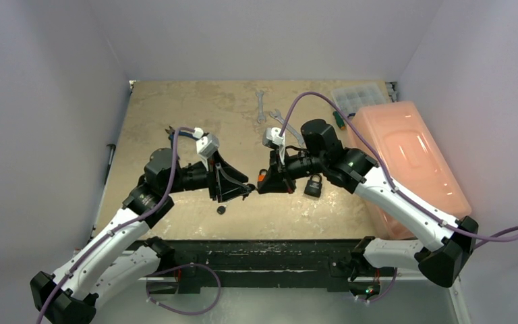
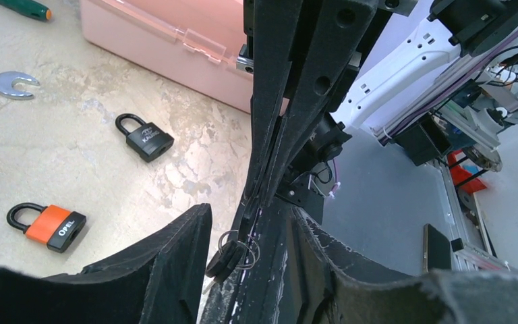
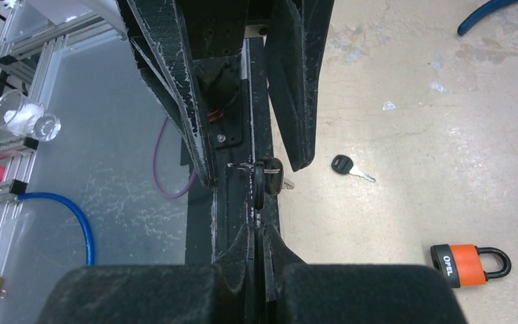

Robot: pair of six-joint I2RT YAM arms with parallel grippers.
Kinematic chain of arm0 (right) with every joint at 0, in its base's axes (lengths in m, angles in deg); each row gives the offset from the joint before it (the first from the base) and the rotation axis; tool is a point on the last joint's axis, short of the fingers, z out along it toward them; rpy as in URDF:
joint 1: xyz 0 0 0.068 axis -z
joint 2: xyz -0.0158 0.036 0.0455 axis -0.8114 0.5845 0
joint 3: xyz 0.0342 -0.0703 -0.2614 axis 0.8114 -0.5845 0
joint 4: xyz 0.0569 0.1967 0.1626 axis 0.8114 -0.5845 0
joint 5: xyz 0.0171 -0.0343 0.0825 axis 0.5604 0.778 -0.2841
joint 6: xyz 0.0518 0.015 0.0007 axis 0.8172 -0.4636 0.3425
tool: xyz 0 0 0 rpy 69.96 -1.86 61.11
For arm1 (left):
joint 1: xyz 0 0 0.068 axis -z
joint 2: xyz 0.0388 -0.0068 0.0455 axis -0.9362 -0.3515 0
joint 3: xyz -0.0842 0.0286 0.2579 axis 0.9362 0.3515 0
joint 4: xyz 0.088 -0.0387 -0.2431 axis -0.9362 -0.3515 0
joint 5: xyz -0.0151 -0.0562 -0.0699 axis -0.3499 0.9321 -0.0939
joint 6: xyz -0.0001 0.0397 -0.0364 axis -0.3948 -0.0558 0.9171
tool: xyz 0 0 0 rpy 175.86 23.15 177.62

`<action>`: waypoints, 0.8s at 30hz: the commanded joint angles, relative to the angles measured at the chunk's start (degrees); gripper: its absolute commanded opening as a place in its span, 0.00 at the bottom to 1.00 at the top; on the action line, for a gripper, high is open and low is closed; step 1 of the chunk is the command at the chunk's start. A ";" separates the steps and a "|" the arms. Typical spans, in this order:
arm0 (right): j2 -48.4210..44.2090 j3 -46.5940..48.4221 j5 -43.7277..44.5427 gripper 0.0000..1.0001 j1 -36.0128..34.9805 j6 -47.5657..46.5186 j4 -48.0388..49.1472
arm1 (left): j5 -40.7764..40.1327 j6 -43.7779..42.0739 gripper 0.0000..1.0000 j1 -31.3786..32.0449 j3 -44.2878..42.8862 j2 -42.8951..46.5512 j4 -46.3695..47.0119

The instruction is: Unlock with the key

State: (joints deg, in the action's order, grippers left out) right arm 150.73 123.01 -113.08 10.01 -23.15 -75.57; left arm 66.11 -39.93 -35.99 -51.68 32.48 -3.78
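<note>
My right gripper (image 3: 259,233) is shut on a bunch of black-headed keys on a ring (image 3: 267,178), held high above the table. The bunch also shows in the left wrist view (image 2: 232,256). My left gripper (image 2: 251,210) is open, its two fingers (image 2: 175,270) on either side of the right gripper's closed fingers and the keys, without gripping them. In the top view the two grippers meet tip to tip, the left (image 1: 237,187) and the right (image 1: 262,183). An orange padlock (image 2: 47,226) and a black padlock (image 2: 145,138) lie on the table. A single loose key (image 3: 351,167) lies nearby.
A pink plastic box (image 1: 405,155) fills the right side. Two wrenches (image 1: 261,106) and a clear organiser (image 1: 357,98) lie at the back, with a green screwdriver (image 2: 23,8). Blue-handled pliers (image 3: 499,13) lie on the left. The black rail (image 1: 263,253) runs along the front edge.
</note>
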 commanded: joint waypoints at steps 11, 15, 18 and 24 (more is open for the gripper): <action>0.75 0.68 0.64 0.00 0.11 0.85 2.32 | 1.14 -1.91 0.43 0.06 0.66 -1.57 0.75; 1.23 0.59 0.51 0.00 0.11 0.85 2.65 | 0.93 -2.25 0.37 0.06 0.69 -2.43 0.69; 1.50 0.59 0.50 0.00 0.11 0.76 2.90 | 0.92 -2.47 0.28 0.09 0.62 -3.16 0.40; 1.78 0.59 0.17 0.00 0.11 0.80 3.50 | 0.39 -2.79 0.00 0.07 0.55 -3.29 0.16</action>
State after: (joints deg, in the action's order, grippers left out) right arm 152.94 123.01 -112.12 10.05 -22.62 -74.98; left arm 66.32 -41.37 -35.99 -51.22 29.14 -4.98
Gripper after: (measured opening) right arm 0.020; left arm 0.098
